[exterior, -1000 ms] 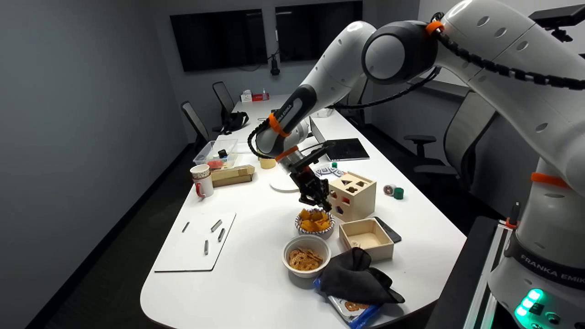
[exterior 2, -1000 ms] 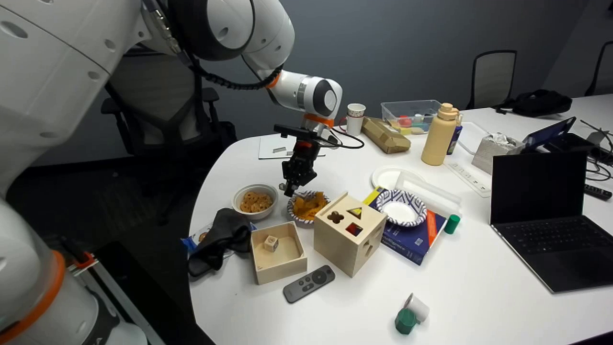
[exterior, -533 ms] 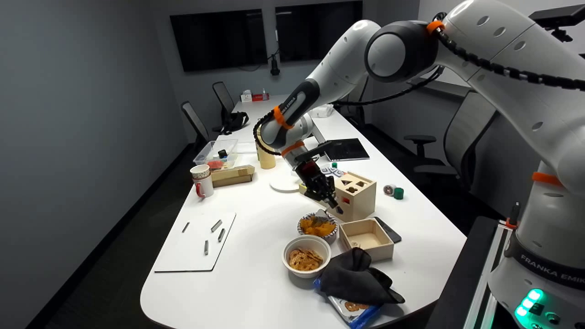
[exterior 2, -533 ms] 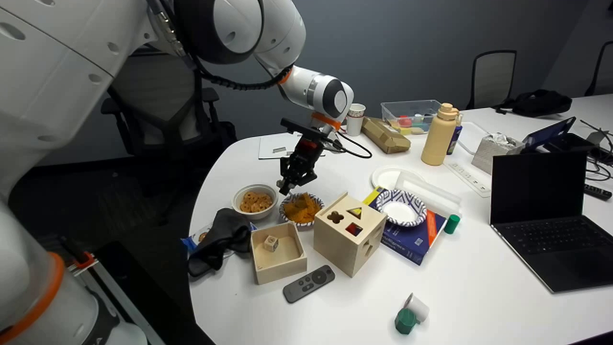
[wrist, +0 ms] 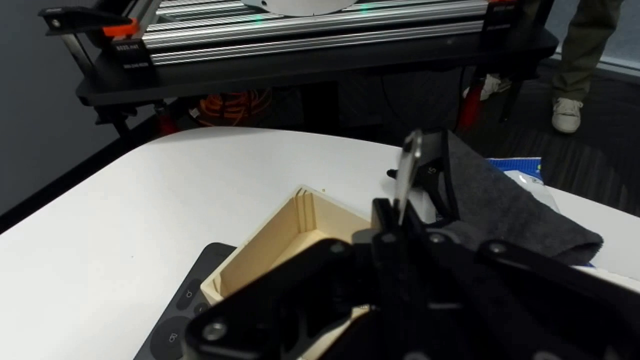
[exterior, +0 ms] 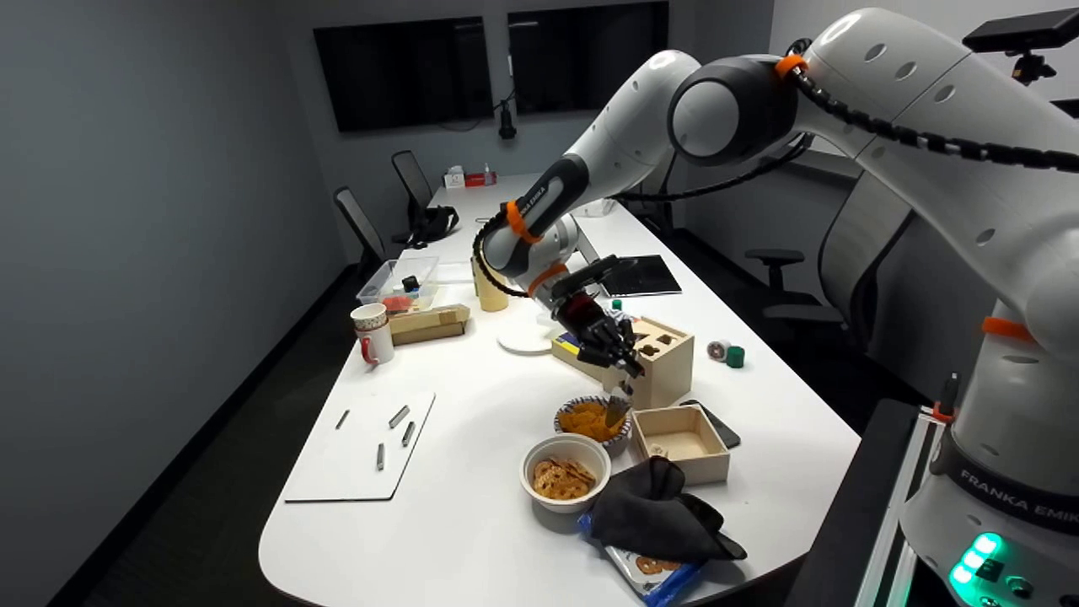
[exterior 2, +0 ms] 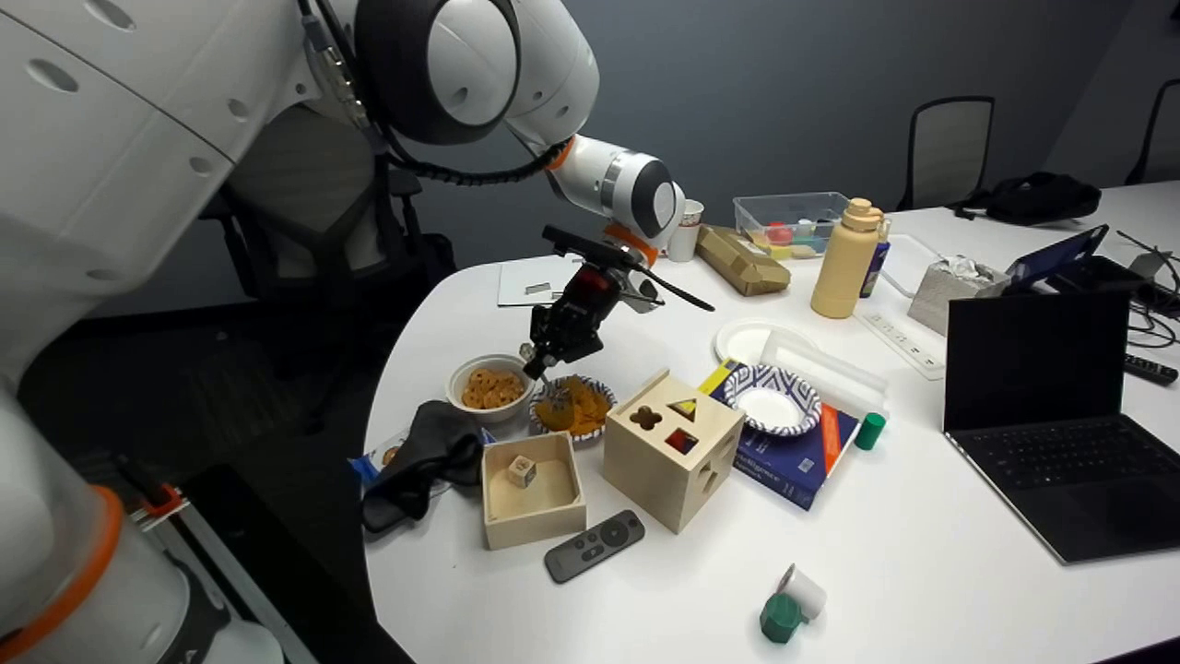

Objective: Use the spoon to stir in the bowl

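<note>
arm (exterior: 628, 126) arched | gripper (exterior: 630, 368) slanting down, clamped on spoon (exterior: 617, 411) | its head in bowl (exterior 2: 605, 394)

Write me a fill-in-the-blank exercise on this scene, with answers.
The gripper holds the spoon by its ____.
The bowl at the spoon's lower end holds ____ food pieces.
A patterned dish lies on a blue ____.
The shape box has triangle, clover and ____ holes on top.

Missing: handle; orange; book; square.
</note>
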### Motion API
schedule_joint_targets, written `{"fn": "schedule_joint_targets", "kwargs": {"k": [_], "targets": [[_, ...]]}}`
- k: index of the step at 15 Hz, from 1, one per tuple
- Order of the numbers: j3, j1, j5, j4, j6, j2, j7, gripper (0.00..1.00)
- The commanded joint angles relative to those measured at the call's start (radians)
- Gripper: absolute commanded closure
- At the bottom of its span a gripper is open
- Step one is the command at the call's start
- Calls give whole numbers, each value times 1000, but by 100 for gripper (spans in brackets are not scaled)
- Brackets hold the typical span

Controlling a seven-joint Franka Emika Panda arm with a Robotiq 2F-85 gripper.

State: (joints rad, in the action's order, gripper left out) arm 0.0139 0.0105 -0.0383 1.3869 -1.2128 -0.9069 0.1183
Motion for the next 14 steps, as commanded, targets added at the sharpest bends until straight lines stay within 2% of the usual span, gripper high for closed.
{"fn": "schedule_joint_targets", "kwargs": {"k": [1, 9, 14], "targets": [[20, 27, 2, -70, 22, -59, 83, 99], [53, 91, 72, -45, -166, -26, 215, 99], [37, 65, 51, -26, -285, -9, 184, 99]]}}
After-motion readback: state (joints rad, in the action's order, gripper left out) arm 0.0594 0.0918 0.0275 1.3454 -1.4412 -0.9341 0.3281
